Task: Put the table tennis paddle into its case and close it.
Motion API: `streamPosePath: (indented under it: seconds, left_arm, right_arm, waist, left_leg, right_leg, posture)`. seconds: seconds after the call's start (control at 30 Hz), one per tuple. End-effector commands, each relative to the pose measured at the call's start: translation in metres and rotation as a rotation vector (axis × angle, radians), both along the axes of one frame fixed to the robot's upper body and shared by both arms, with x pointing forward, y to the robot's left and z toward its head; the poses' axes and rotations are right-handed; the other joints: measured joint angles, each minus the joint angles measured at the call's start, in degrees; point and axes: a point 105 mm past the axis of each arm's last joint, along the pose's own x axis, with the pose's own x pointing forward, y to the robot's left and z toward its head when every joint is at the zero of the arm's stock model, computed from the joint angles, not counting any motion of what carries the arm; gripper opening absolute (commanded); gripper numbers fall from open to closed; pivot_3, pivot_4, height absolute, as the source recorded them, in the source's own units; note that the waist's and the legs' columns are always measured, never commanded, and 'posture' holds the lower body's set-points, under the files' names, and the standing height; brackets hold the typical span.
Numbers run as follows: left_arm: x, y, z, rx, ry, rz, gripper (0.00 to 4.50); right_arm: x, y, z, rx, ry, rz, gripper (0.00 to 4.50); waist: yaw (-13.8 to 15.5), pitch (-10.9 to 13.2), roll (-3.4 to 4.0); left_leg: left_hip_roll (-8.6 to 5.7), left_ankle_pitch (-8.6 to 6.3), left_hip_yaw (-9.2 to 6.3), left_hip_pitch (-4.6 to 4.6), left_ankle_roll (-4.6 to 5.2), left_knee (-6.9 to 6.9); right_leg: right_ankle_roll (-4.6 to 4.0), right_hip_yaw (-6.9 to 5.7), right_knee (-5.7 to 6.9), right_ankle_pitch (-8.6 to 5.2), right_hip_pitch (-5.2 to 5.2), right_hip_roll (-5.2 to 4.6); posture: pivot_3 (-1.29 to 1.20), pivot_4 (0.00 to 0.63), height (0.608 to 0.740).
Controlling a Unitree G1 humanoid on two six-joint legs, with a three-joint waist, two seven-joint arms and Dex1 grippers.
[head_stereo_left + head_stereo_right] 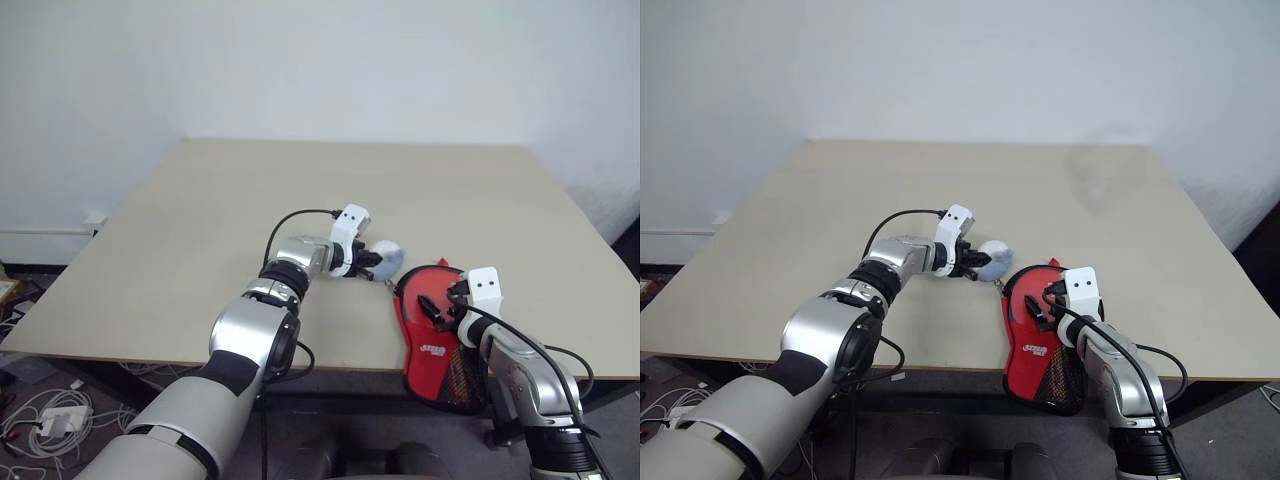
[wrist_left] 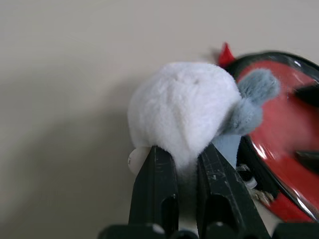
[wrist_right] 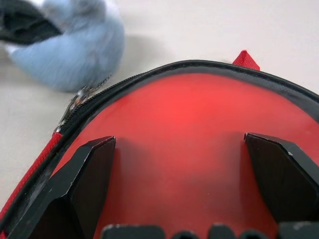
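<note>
Tabletop: case (image 1: 430, 335) beneath right tool (image 3: 182, 184)

Fluffy ball (image 1: 386, 260) on table (image 1: 200, 230), just left of case (image 1: 432, 345) overhanging near edge.

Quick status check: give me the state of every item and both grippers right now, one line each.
left gripper: fingers shut on the fluffy pom-pom
fluffy pom-pom: on the table, at the case's zipper end
case: lying at the table's near edge, overhanging it
paddle: red face inside the case
right gripper: fingers open over the case
</note>
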Motion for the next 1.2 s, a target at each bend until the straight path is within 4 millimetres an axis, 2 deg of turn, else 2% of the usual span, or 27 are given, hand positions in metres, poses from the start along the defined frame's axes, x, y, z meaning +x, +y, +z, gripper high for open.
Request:
streamPosePath:
  seconds: [0.03, 0.1, 0.27, 0.47, 0.7, 0.9, 1.13, 1.2]
  left_arm:
    - [0.019, -0.019, 0.054, -0.035, -0.192, 0.023, 0.00]
    - [0.022, -0.031, 0.068, -0.030, -0.253, 0.037, 0.00]
    - [0.021, -0.049, 0.080, -0.007, -0.319, 0.034, 0.00]
    - [0.019, -0.065, 0.086, -0.010, -0.348, 0.063, 0.00]
    - [0.012, -0.085, 0.088, 0.005, -0.400, 0.053, 0.00]
    - [-0.006, -0.115, 0.083, -0.040, -0.373, 0.029, 0.00]
    - [-0.024, -0.140, 0.079, -0.068, -0.394, -0.058, 0.00]
    - [-0.036, -0.151, 0.076, -0.093, -0.374, -0.132, 0.00]
  right_arm:
    - [-0.007, 0.000, -0.019, -0.051, 0.100, 0.020, 4.50]
    - [-0.009, -0.003, -0.027, -0.072, 0.138, 0.002, 4.50]
    - [-0.012, -0.005, -0.034, -0.077, 0.191, -0.018, 4.50]
    - [-0.013, -0.007, -0.035, -0.073, 0.196, -0.043, 4.50]
    - [-0.016, -0.001, -0.032, -0.062, 0.182, -0.039, 4.50]
    - [-0.021, 0.007, -0.026, -0.048, 0.163, -0.018, 4.50]
    - [-0.022, 0.009, -0.022, -0.043, 0.142, -0.016, 4.50]
    - [-0.023, 0.011, -0.022, -0.044, 0.141, -0.013, 4.50]
  waist:
    - [0.0, 0.0, -0.03]
    - [0.0, 0.0, -0.08]
    - [0.0, -0.1, -0.13]
    - [0.0, -0.1, -0.25]
    - [0.0, -0.2, -0.31]
    - [0.0, -0.2, -0.31]
    - [0.0, -0.2, -0.31]
    - [0.0, -0.2, -0.31]
  left_leg:
    - [0.00, 0.00, 0.00, 0.00, 0.00, 0.01]
    - [0.00, 0.00, 0.00, 0.00, 0.00, 0.02]
    - [0.00, 0.00, -0.01, 0.03, 0.00, 0.01]
    - [0.00, 0.00, -0.01, 0.04, 0.00, 0.04]
    - [0.00, -0.01, -0.01, 0.04, 0.00, 0.06]
    - [-0.01, -0.01, -0.02, 0.03, 0.01, 0.07]
    - [0.00, -0.01, -0.01, 0.03, 0.01, 0.07]
    - [0.00, -0.01, -0.01, 0.03, 0.01, 0.06]
  right_leg:
    - [0.00, -0.01, 0.00, 0.00, 0.01, -0.01]
    - [0.00, -0.03, -0.01, 0.00, 0.03, -0.01]
    - [0.01, -0.02, -0.01, 0.00, 0.06, 0.00]
    - [0.02, -0.04, 0.01, 0.01, 0.09, 0.01]
    - [0.04, -0.04, 0.02, 0.02, 0.09, 0.01]
    - [0.04, -0.05, 0.01, 0.02, 0.09, 0.01]
    - [0.04, -0.05, 0.02, 0.02, 0.08, 0.02]
    - [0.04, -0.05, 0.02, 0.02, 0.08, 0.02]
  posture:
    - [0.00, 0.000, 0.740]
    - [0.00, 0.000, 0.740]
    - [0.00, 0.000, 0.740]
    - [0.00, 0.000, 0.740]
    - [0.00, 0.000, 0.740]
    - [0.00, 0.000, 0.740]
    - [0.00, 0.000, 0.740]
    - [0.00, 0.000, 0.740]
